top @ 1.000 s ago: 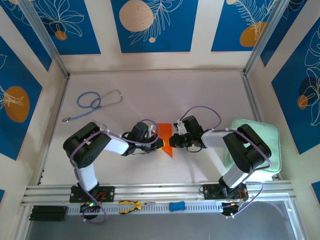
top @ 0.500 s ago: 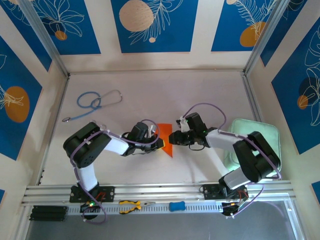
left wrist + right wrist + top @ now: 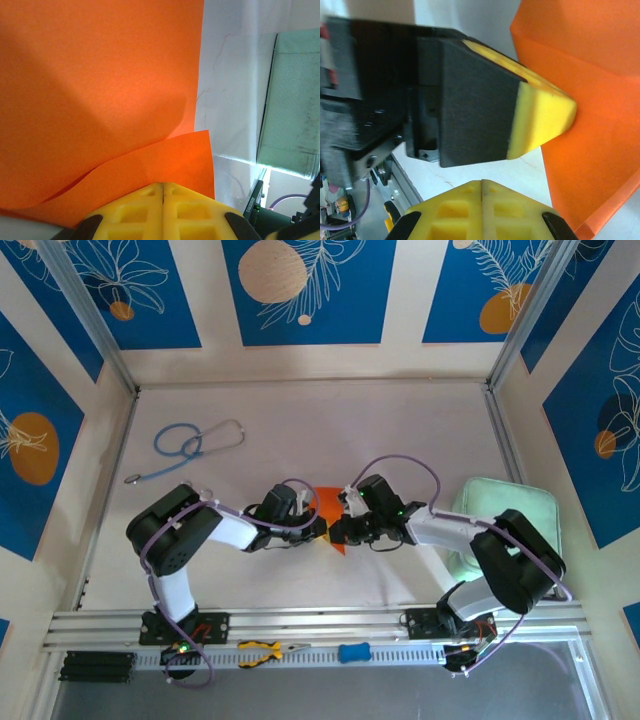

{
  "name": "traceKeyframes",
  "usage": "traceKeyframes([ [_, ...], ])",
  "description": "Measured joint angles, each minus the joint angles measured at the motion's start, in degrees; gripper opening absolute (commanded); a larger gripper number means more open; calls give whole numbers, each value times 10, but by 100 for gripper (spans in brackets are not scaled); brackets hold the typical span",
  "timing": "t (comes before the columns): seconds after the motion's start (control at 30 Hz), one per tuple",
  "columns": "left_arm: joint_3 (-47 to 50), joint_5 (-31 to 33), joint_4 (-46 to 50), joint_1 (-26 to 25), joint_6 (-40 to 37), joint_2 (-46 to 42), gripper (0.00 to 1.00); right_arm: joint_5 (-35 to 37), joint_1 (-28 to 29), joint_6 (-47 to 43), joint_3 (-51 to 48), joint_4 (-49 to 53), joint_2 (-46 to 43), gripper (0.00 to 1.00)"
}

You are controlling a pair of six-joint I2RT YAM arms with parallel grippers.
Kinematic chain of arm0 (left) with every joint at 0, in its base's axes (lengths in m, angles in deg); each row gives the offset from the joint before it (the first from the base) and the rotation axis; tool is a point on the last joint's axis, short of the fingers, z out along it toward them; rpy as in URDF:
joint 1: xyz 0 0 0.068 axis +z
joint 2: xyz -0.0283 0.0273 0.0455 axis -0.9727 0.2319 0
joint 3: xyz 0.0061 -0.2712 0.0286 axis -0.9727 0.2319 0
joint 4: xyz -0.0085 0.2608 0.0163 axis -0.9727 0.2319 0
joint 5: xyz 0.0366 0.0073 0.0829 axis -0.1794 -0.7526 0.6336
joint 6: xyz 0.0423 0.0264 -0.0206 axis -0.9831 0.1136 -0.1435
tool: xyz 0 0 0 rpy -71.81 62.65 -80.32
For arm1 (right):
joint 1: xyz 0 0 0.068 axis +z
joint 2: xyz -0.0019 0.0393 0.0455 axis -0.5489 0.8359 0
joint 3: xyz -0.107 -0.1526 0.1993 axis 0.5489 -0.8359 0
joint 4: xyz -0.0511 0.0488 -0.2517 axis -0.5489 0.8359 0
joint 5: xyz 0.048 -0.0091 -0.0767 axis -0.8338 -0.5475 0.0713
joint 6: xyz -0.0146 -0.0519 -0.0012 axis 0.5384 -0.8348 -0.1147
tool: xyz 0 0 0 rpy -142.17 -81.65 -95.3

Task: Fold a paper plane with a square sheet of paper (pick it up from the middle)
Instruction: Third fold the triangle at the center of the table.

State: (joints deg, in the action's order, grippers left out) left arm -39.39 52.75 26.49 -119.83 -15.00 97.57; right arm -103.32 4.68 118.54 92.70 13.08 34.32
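Observation:
The square sheet of paper (image 3: 330,499), bright orange and partly folded, lies on the table between my two grippers. In the left wrist view the paper (image 3: 100,75) has one flap curling up over the flat layer. My left gripper (image 3: 163,184) is shut, and its yellow tips rest against that flap's near edge. From above, the left gripper (image 3: 322,530) sits at the paper's left edge. My right gripper (image 3: 337,532) is shut just beside it. In the right wrist view, the right gripper (image 3: 481,182) hangs over bare table, close to the left gripper's fingers (image 3: 540,115), with the paper (image 3: 590,100) off to the right.
A pale green pad (image 3: 520,510) lies at the right under the right arm. A blue-and-grey stethoscope (image 3: 190,445) sits at the far left. Yellow-handled pliers (image 3: 262,650) and a small blue object (image 3: 354,652) rest on the front rail.
The right gripper opened briefly, shut again, and moved left and nearer, ending right beside the left gripper. The left arm and the paper have hardly moved.

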Motion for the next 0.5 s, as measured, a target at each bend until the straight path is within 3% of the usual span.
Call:
traceKeyframes([
  [0.5, -3, -2, 6, 0, 0, 0, 0, 41, 27, 0, 35, 44, 53, 3],
])
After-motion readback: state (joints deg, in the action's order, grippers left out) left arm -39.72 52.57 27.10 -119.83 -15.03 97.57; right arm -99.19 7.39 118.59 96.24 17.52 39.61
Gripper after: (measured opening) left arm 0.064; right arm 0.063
